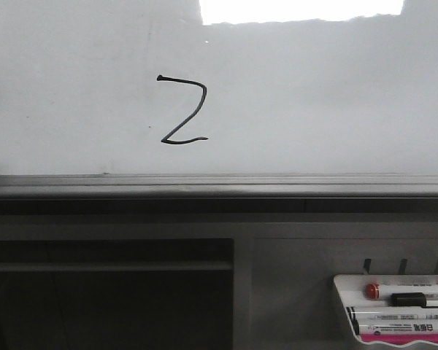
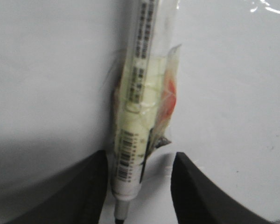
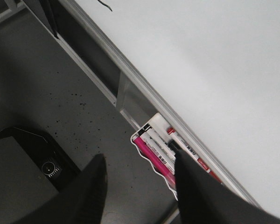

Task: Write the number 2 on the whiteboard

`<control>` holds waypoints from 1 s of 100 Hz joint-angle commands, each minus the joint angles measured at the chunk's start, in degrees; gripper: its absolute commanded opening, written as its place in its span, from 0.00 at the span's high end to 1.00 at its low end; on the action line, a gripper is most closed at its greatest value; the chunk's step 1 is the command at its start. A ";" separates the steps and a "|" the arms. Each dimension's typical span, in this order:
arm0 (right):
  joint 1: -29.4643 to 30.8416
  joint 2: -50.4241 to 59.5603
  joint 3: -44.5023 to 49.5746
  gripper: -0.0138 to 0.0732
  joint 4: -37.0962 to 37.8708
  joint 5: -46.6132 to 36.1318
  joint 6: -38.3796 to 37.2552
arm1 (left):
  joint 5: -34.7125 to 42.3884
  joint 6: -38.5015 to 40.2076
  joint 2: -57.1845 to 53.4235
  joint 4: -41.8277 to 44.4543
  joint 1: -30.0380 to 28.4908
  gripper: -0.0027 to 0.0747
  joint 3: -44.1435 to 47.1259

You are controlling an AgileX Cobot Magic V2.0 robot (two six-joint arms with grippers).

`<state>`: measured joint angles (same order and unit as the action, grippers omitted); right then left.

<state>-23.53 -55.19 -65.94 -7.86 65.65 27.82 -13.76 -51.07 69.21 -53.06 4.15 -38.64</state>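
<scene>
One black number 2 point(image 1: 182, 111) on glossy whiteboard point(image 1: 314, 109); left tool point(image 2: 137, 186) holding marker point(image 2: 135, 116); right tool point(image 3: 140, 186) wide.

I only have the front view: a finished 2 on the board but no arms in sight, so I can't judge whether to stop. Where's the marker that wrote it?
Observer: The left wrist view shows a marker wrapped in clear tape, sitting between the jaws of the left gripper.
Operator: Is it clamped?
Observer: I cannot tell. It lies against one jaw, and there is a visible gap to the other.
Operator: And the right arm?
Observer: The right gripper is open and empty. In its wrist view the marker tray shows just beyond the jaws.
</scene>
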 commanded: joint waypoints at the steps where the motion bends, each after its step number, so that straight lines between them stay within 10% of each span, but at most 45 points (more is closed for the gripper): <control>1: 0.39 0.96 -0.10 0.50 1.71 -3.71 -2.46 | -0.60 0.58 -3.22 -0.03 -1.69 0.54 -2.01; 42: 10.69 8.35 11.92 0.50 14.98 -11.98 -27.36 | -40.35 43.35 -16.27 51.63 -8.68 0.54 -13.06; 76: 15.76 22.87 26.39 0.52 10.75 -32.61 -28.50 | -13.62 45.86 -34.84 56.57 1.49 0.56 0.09; 100: 15.76 33.35 37.27 0.80 8.20 -46.46 -28.50 | -2.29 50.40 -44.76 54.93 1.38 0.66 8.80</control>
<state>-8.26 -24.53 -30.12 0.00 28.45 -0.52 -24.66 -2.62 26.56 3.00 5.14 -30.26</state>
